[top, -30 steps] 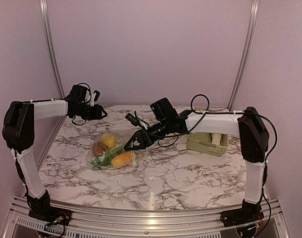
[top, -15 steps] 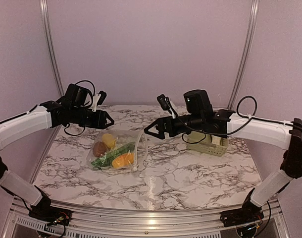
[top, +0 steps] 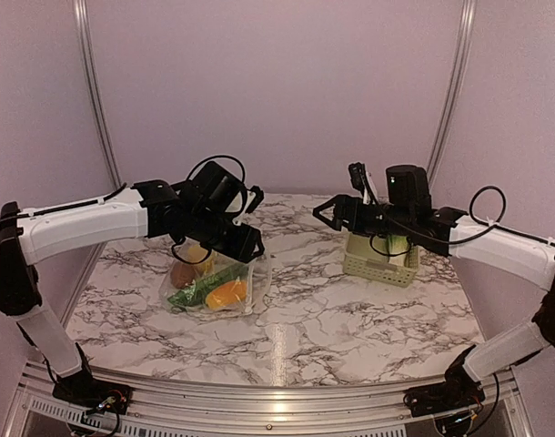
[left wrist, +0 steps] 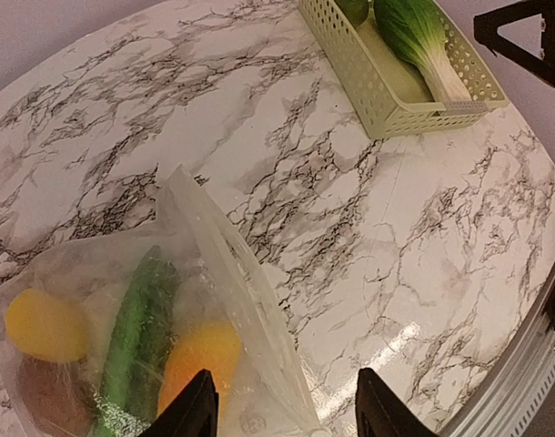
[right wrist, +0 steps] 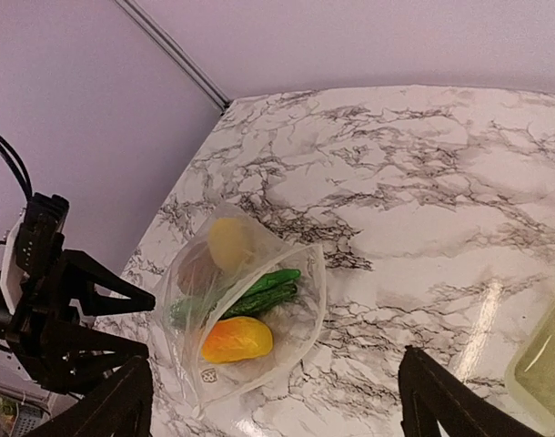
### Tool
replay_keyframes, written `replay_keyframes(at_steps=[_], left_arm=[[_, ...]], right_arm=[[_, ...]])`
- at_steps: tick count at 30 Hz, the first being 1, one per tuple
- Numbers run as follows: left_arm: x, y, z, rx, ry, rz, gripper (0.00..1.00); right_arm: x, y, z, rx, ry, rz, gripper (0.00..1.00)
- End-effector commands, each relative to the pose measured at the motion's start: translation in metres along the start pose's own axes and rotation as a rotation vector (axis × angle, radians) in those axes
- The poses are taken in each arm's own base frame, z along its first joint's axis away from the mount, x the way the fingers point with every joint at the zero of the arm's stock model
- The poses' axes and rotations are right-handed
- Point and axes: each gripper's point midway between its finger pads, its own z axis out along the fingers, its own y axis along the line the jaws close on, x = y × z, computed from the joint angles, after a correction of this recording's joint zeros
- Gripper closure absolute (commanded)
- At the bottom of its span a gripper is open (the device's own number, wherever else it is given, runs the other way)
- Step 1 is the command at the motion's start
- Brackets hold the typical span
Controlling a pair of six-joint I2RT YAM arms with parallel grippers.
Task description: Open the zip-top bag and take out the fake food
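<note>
Left wrist view, zip-top bag (left wrist: 230, 273) beneath half-open left gripper (left wrist: 282, 405), right gripper (right wrist: 276, 401) wide.

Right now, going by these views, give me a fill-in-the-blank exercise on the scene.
The left gripper hangs over the zip-top bag, jaws ____.
The fake food sits ____ that bag.
The basket near the right gripper holds a leafy ____ vegetable.
Missing: open; inside; green.
</note>
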Motion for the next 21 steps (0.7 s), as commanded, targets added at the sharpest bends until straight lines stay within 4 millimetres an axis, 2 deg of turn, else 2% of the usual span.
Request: replay_keyframes(at_steps=[1, 5, 9, 13, 16, 20, 21], left_arm=[[0.014, -0.004, 0.025, -0.111, 0.104, 0.056, 0.46], [0.015, 0.008, 0.047, -0.243, 0.147, 0.093, 0.45], [0.014, 0.022, 0.057, -0.353, 0.183, 0.092, 0.46], [0.022, 0.038, 0.06, -0.455, 0.231, 0.1, 0.53], [0.025, 0.045, 0.061, -0.472, 0.246, 0.07, 0.65], [0.017, 0.044, 0.056, -0.432, 0.222, 0.014, 0.98], [0.014, 0.04, 0.055, -0.407, 0.206, 0.01, 1.0]], right_arm=[[0.022, -0.008, 0.01, 0.017, 0.077, 0.098, 0.11], [0.032, -0.019, 0.013, 0.043, 0.079, 0.128, 0.11], [0.039, -0.021, 0.018, 0.042, 0.104, 0.133, 0.13], [0.052, -0.021, 0.025, 0.03, 0.147, 0.128, 0.15], [0.061, -0.016, 0.033, 0.006, 0.182, 0.092, 0.2], [0.076, 0.001, 0.049, -0.028, 0.225, 0.021, 0.3], [0.08, 0.005, 0.053, -0.038, 0.236, 0.009, 0.32]])
